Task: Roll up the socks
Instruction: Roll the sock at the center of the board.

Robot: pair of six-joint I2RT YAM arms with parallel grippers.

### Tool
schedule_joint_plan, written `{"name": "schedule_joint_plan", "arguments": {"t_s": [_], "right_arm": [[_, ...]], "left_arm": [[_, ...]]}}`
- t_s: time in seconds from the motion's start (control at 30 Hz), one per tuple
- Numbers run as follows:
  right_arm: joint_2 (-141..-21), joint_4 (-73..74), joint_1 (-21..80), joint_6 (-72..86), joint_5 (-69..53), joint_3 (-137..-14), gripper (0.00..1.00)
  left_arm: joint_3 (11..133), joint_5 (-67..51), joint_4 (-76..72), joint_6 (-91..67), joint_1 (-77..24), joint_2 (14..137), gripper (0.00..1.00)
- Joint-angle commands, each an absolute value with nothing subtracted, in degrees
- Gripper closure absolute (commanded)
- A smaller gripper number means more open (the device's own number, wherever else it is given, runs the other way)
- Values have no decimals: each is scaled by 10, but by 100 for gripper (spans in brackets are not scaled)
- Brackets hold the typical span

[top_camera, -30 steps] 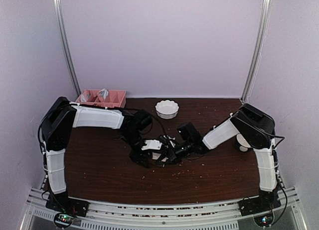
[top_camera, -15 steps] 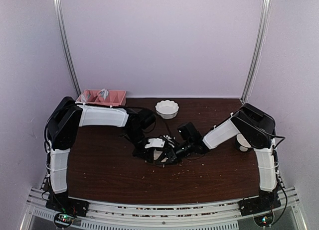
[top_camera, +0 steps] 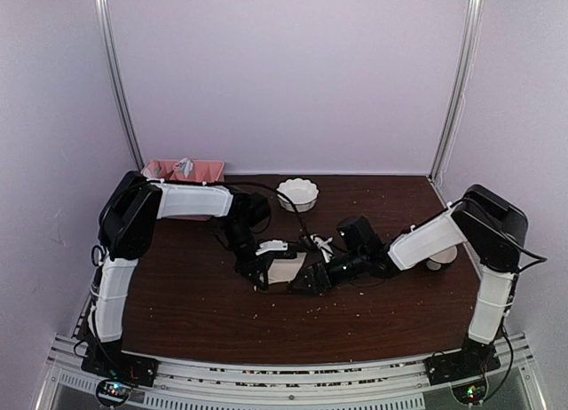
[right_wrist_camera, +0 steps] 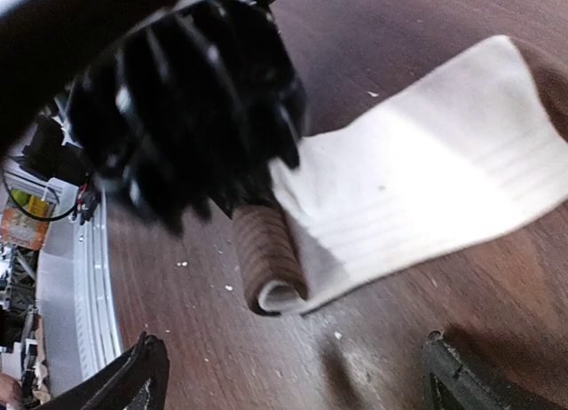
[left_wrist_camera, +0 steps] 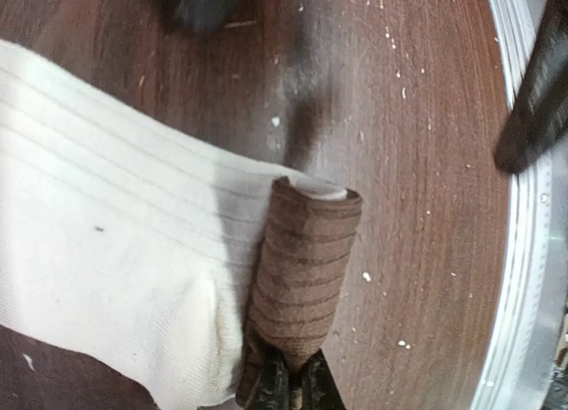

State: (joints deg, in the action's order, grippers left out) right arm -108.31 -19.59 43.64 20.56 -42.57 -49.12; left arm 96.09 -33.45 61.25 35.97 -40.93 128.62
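The cream sock [left_wrist_camera: 115,277] lies flat on the dark table [left_wrist_camera: 417,161], near its middle. At one end of it I see a tight, ribbed brown roll [left_wrist_camera: 302,268], though I cannot tell whether that is a second sock. My left gripper [left_wrist_camera: 288,388] is clamped on one end of the roll. My right gripper [right_wrist_camera: 297,374] hangs just beside it, jaws wide apart, holding nothing. A white bowl [top_camera: 297,194] and a pink tray [top_camera: 182,170] sit well behind.
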Motion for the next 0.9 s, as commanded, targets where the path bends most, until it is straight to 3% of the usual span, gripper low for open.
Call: {"name": "schedule_joint_plan", "arguments": {"t_s": [0.0, 0.1, 0.2, 0.3, 0.4, 0.47, 0.63, 0.87], "right_arm": [[-1043, -149, 436, 161, -293, -422, 0], [-986, -147, 437, 148, -199, -387, 0], [-908, -150, 440, 154, -23, -343, 0], [-837, -168, 437, 242, 128, -299, 0], [-814, -281, 416, 290, 65, -243, 0], [-823, -325, 428, 236, 25, -238, 0], [-860, -388, 614, -58, 123, -228, 1], [-959, -335, 716, -230, 89, -307, 27]], "left_arm": [[961, -328, 691, 322, -397, 1317, 100], [960, -330, 702, 319, -397, 1316, 100], [962, -335, 721, 322, -398, 1311, 100], [957, -329, 730, 325, -402, 1304, 100], [956, -322, 736, 319, -407, 1301, 100], [961, -330, 741, 314, -409, 1306, 100], [1015, -355, 781, 310, -408, 1366, 100], [1098, -392, 830, 269, -390, 1457, 100]]}}
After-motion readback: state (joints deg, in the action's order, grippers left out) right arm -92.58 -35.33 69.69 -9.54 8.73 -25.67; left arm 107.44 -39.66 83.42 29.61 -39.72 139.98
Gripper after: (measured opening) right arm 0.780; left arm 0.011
